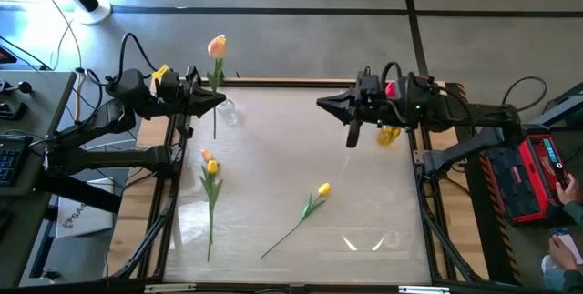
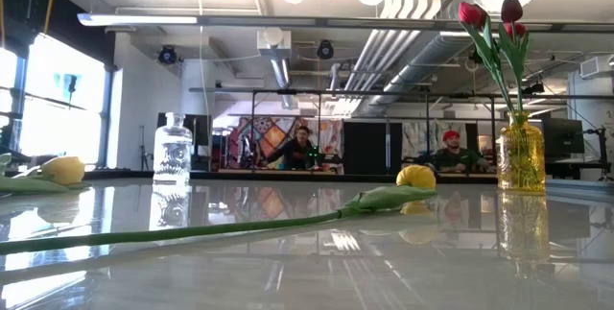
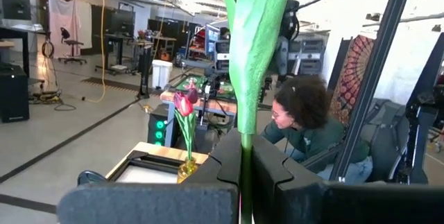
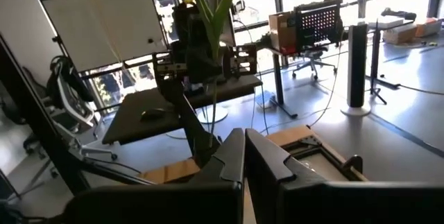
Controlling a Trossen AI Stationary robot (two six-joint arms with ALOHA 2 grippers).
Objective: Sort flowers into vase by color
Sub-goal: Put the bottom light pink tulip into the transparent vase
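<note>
Left gripper clenched on orange tulip, stem upright, held high, nearer the front than clear vase. Right gripper closed, empty, raised near yellow vase.

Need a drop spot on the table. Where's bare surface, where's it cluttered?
Free: the middle, between the clear vase and the yellow vase; also the near right corner, past the lone yellow tulip. Crowded: the left edge, where two tulips lie, and under each tool.
</note>
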